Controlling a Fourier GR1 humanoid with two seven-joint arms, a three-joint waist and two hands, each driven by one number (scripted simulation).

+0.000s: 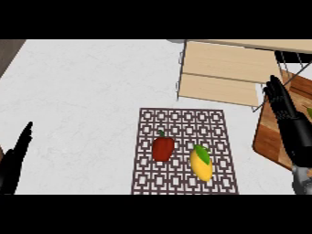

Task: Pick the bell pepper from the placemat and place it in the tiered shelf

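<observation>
low at the left edge, black left hand (pixel 13 160), fingers straight, nothing held. red bell pepper (pixel 163 148) lay on the brown lattice-patterned placemat (pixel 185 119), just beside a yellow mango (pixel 201 162). right of the mat, black right hand (pixel 284 109), fingers extended, nothing held, over a wooden cutting board (pixel 270 137). farther back stood the light wooden tiered shelf (pixel 219 68) on the white counter (pixel 84 91).
</observation>
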